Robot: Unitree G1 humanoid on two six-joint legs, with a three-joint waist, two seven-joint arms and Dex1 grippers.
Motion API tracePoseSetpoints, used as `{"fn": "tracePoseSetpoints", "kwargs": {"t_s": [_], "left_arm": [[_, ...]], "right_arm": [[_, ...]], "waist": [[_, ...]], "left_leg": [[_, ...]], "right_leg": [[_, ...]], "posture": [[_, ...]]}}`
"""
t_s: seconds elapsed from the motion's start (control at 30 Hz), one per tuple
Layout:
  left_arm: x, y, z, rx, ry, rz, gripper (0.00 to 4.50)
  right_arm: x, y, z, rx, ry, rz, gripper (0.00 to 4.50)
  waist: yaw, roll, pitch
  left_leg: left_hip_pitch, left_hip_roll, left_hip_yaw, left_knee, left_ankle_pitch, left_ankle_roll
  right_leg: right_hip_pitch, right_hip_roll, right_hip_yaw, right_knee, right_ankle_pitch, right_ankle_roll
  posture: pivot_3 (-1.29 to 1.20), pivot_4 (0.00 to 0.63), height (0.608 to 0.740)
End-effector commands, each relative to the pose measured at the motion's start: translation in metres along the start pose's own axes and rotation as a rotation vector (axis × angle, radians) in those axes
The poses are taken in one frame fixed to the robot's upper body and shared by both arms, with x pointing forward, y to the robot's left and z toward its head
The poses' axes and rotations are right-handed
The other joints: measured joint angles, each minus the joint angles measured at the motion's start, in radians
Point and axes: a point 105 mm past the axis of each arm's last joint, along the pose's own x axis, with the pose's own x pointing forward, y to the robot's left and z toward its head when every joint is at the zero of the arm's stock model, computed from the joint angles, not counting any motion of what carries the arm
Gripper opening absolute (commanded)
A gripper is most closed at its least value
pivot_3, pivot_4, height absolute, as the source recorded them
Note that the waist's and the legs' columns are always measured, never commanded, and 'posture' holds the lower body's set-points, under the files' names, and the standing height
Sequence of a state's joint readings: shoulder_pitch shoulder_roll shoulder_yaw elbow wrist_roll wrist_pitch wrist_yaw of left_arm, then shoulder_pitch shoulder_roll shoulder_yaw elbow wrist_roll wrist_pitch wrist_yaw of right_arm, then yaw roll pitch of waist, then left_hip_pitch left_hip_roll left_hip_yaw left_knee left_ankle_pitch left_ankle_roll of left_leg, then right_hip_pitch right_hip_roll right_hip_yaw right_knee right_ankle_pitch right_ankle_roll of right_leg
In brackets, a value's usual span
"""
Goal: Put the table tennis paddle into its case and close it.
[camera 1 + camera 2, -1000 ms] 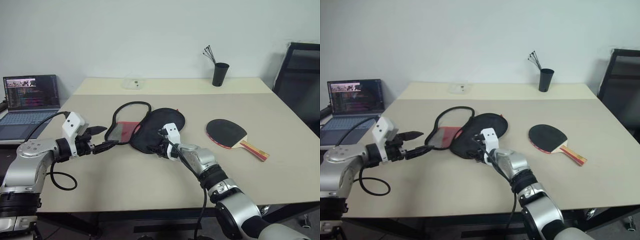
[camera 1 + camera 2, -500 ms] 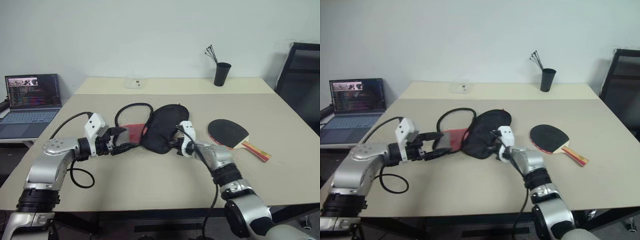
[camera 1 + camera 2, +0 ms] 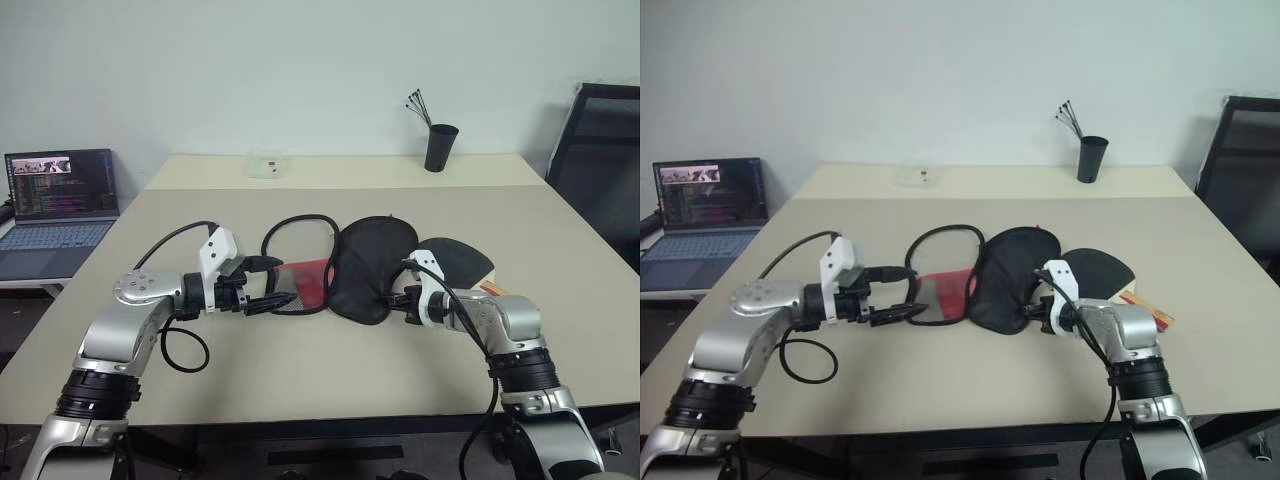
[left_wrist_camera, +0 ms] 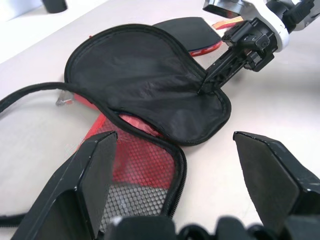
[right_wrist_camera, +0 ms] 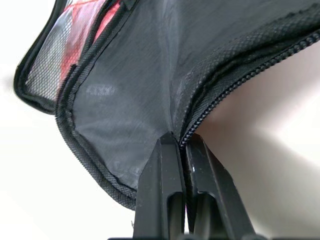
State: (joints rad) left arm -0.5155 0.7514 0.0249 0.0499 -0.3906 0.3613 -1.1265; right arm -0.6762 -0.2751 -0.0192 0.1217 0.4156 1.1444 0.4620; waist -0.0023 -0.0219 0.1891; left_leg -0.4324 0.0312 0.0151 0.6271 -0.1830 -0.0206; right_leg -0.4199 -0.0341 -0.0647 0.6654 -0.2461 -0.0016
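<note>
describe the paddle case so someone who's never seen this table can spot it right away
On the beige table, look at the middle, between the two grippers. The case lies unzipped there, its black flap folded open beside a red and mesh half. Unlike the rigid table tennis paddle partly under its edge, it is soft fabric with a zip, pinched by the right gripper.

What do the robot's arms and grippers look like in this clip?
Both arms are silver-grey metal segments with black joint bands. Each wrist carries a white block. A black cable loops along each arm. The left gripper and the right gripper each have two slim black fingers. No markings are readable.
</note>
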Motion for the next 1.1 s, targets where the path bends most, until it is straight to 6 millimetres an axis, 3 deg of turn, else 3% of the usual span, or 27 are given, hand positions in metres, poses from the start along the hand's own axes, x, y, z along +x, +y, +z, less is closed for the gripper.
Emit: {"fn": "tracePoseSetpoints", "kwargs": {"t_s": [0.03,0.7,0.87,1.1], "left_arm": [[0.001,0.001,0.012,0.051,-0.022,-0.009,4.07],[0.002,-0.005,0.007,0.041,-0.014,-0.012,4.07],[0.003,-0.005,0.008,0.042,-0.012,-0.014,4.07],[0.005,-0.005,0.010,0.046,-0.015,-0.018,4.07]], "right_arm": [[-0.006,0.004,0.006,-0.021,-0.026,0.022,0.03],[0.011,0.004,0.024,-0.142,-0.005,0.066,0.03],[0.017,0.013,0.028,-0.224,-0.001,0.113,0.03],[0.029,0.040,0.043,-0.384,-0.065,0.195,0.03]], "waist": [[0.000,0.000,0.000],[0.000,0.000,0.000],[-0.001,0.000,0.000],[-0.001,0.000,0.000]], "left_leg": [[0.000,0.000,0.000,0.000,0.000,0.000],[0.000,0.000,0.000,0.000,0.000,0.000],[0.000,0.000,0.000,0.000,0.000,0.000],[0.000,0.000,0.000,0.000,0.000,0.000]], "right_leg": [[0.000,0.000,0.000,0.000,0.000,0.000],[0.000,0.001,0.000,0.000,0.000,0.000],[0.000,0.001,0.000,0.000,0.000,0.000],[0.000,0.003,0.000,0.000,0.000,0.000]], "posture": [[0.00,0.150,0.740],[0.00,0.150,0.740],[0.00,0.150,0.740],[0.00,0.150,0.740]]}}
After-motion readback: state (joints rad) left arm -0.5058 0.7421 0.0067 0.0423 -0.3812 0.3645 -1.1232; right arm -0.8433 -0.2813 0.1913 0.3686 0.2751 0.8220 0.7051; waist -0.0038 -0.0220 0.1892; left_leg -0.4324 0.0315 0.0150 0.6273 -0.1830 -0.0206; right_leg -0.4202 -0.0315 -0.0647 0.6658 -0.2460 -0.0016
